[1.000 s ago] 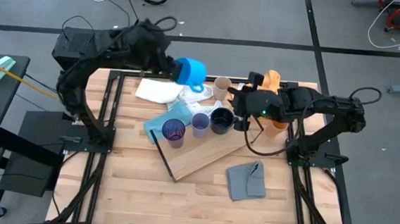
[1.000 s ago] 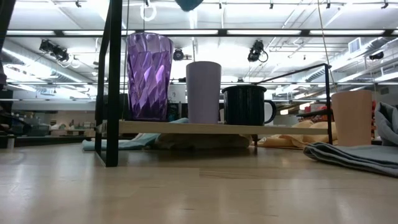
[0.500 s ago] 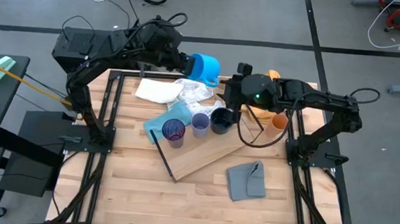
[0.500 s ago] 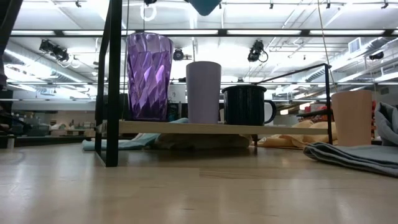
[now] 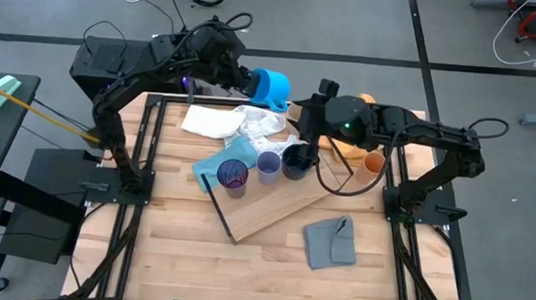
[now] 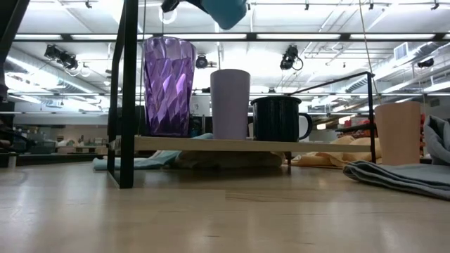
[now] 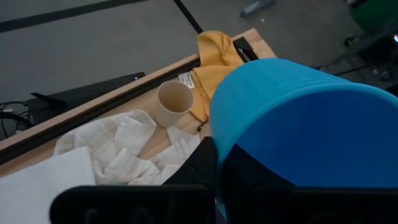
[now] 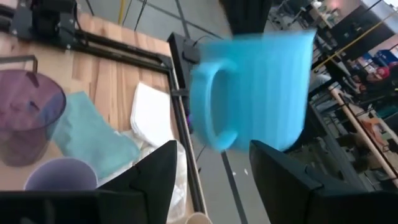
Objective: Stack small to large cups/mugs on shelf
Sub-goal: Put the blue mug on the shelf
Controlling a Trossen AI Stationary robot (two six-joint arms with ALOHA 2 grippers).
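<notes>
The left claw (image 5: 245, 76) is clamped on the bright blue ceramic mug (image 5: 270, 87), held in the air. The right claw (image 5: 306, 115) faces it with fingers apart, the mug just ahead, handle towards it. Below, the light-wood shelf board (image 5: 278, 206) carries three cups: purple tumbler (image 5: 232, 177), lavender cup (image 5: 268, 166), black mug (image 5: 297, 160). One orange cup (image 5: 373, 163) stands on the counter (image 5: 194, 258).

Shelf (image 5: 274, 202): purple tumbler (image 5: 232, 175), lavender cup (image 5: 268, 164) and black mug (image 5: 297, 159) crowd its far edge in a row; near half is bare. Right hand (image 5: 305, 116) hangs open just behind the black mug, facing the blue mug (image 5: 270, 87) held aloft by the left hand (image 5: 245, 78). White cloth (image 5: 232, 122) clutters the back worktop (image 5: 175, 257); the front is open except a grey cloth (image 5: 330, 240).
</notes>
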